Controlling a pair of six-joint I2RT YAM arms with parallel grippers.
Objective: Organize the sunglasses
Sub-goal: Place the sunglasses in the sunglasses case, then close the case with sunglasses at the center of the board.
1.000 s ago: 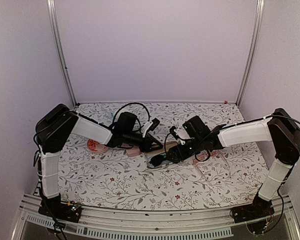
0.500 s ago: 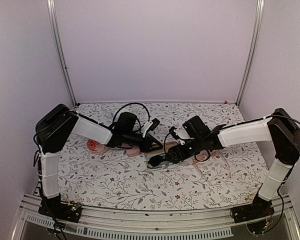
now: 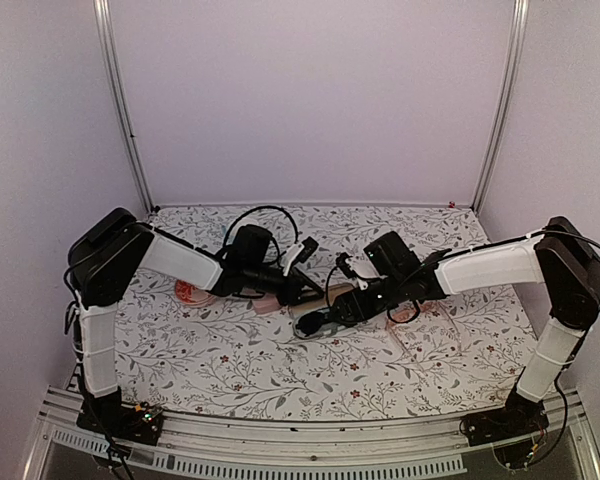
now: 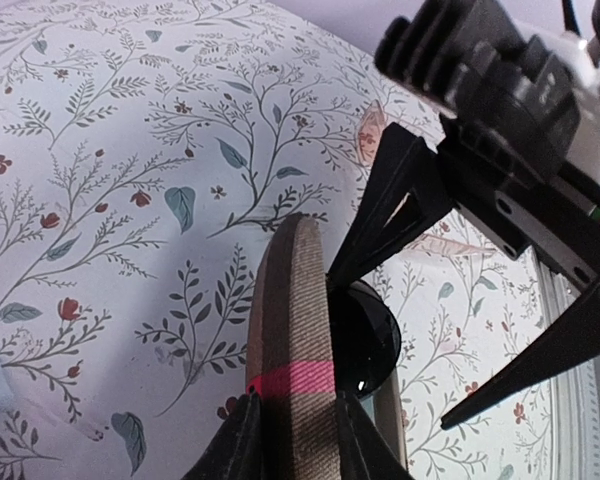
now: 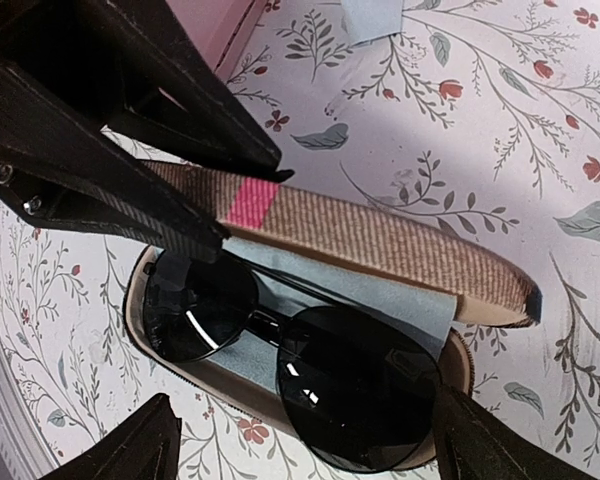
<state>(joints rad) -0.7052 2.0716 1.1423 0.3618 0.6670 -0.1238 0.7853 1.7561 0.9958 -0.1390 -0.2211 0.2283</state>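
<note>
Black wire-frame sunglasses (image 5: pixel 310 370) lying inside open brown red-banded case (image 5: pixel 380 240), lid rim standing at 12 o'clock. Left gripper (image 4: pixel 292 425) clamping that lid rim. Right gripper (image 5: pixel 302 405) spread wide, straddling one case end. Floral tablecloth (image 5: pixel 500 120) showing bare toward 2 o'clock.

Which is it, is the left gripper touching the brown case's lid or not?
Touching. The left wrist view shows the left gripper clamped on the brown case's lid, a finger pressed against each side near the red band.

High rear overview, downward; both wrist cameras close on the shared open case (image 5: pixel 380 250).
</note>
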